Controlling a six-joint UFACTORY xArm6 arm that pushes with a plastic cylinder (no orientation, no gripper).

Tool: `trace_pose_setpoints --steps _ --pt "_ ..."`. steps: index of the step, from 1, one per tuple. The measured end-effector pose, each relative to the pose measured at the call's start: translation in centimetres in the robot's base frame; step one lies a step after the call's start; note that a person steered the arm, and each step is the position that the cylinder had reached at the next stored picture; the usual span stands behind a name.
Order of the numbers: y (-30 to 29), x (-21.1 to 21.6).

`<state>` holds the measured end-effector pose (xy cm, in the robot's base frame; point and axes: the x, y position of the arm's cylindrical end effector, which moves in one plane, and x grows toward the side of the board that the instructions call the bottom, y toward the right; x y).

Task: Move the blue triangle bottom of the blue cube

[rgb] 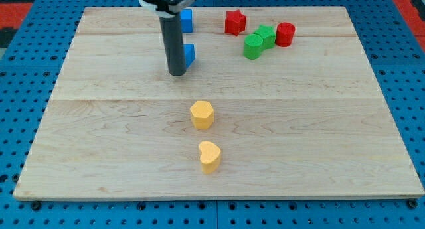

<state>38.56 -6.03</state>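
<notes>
The blue triangle (190, 54) lies on the wooden board (99, 123), partly hidden by the rod. The blue cube (186, 20) sits above it near the board's top edge, its left part also hidden by the rod. My tip (176, 73) rests on the board just left of and slightly below the blue triangle, touching or nearly touching its left side. The triangle is directly below the cube in the view, with a small gap between them.
A red star (234, 22), a red cylinder (285, 34) and two green blocks (265, 35) (252, 46) cluster at the top right. A yellow hexagon (202, 114) and a yellow heart (210, 156) lie in the lower middle.
</notes>
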Motion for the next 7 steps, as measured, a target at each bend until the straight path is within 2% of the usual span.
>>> trace_pose_setpoints --steps 1,2,3,4,5,7 --pt "2.6 -0.6" --pt "0.3 -5.1" --pt "-0.9 -6.8" --pt "-0.2 -3.5" --pt "-5.1 -4.0" --pt "-1.0 -8.4"
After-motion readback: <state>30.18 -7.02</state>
